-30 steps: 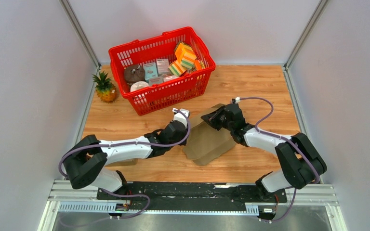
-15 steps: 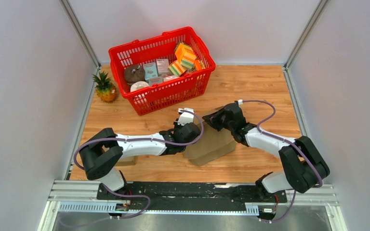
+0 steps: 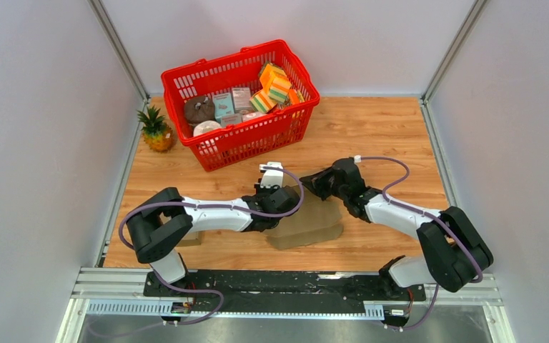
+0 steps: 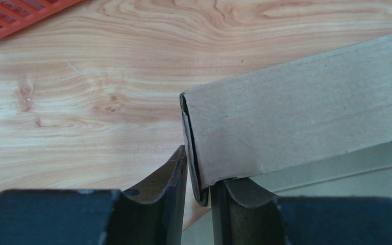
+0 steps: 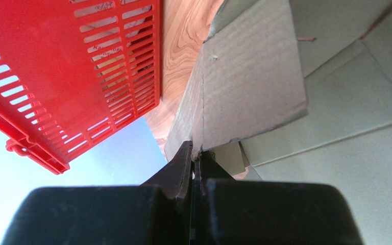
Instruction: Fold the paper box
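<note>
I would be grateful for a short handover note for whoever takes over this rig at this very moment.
Left gripper: part open around a doubled edge of the brown cardboard paper box.
Right gripper: shut on a flap at the box's far side.
Box: lies on the wooden table between the two arms, in front of the red plastic basket and apart from it.
Done: only the right grip is on and one panel is raised.
Left: the flaps are loose and the box is not formed, so the folds need finishing.
</note>
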Controlling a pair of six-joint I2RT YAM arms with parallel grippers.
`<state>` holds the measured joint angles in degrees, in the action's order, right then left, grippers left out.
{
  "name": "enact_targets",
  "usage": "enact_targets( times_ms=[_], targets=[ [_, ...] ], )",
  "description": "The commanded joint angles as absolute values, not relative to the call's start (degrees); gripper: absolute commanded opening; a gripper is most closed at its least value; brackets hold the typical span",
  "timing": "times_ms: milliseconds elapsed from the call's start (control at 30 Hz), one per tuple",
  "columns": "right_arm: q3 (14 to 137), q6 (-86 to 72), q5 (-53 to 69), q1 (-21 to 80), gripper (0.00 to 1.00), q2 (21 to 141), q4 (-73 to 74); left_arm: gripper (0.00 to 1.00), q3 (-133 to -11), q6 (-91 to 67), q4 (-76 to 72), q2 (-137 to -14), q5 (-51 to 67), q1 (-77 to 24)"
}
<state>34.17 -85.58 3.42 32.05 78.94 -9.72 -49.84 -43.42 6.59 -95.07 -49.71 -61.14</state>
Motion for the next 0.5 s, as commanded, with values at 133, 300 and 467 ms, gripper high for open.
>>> enact_targets(
  times_ms=[133, 300, 467],
  targets=[
    [31.4, -88.0, 3.1, 35.1, 0.01, 76.7, -6.7, 0.09, -54.8, -47.6, 14.5, -99.4, -57.6, -62.6],
    [30.5, -87.5, 0.1, 36.0, 0.01, 74.8, -5.6, 0.00, -48.8, -46.6, 5.6, -97.8, -58.8, -64.2],
    [30.9, -81.4, -1.3, 36.0, 0.12, 74.0, -5.1, 0.00, -44.0, -44.7, -2.5, -95.4, -57.0, -64.1]
  ],
)
